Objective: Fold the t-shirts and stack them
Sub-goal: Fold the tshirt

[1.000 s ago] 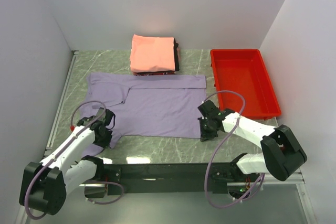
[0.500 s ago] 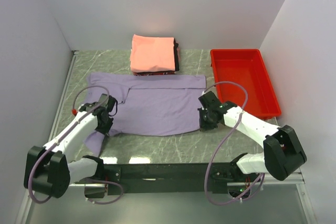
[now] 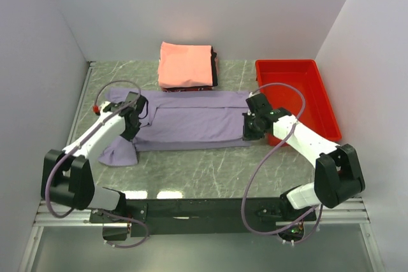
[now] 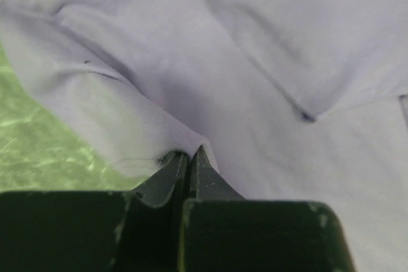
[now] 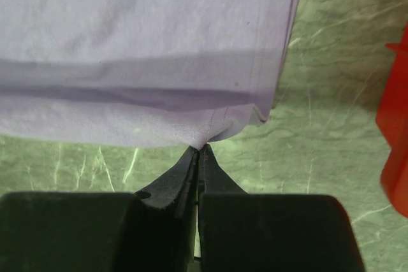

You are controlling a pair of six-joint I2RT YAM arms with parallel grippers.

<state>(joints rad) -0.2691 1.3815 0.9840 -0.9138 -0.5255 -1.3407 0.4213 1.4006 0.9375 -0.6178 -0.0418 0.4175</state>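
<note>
The left hand (image 4: 189, 157) is clamped on the left side of the purple shirt (image 3: 191, 122), and the right hand (image 5: 199, 151) on its near right corner. The shirt lies mid-worktop (image 3: 210, 170), just short of the folded stack (image 3: 186, 65). Either thin pinch could slip, skewing the fold.

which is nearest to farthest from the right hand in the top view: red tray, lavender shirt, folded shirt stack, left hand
1. lavender shirt, pinched in the right hand at its right edge
2. red tray, just to the right
3. folded shirt stack, back centre
4. left hand, across the shirt, left side
</note>
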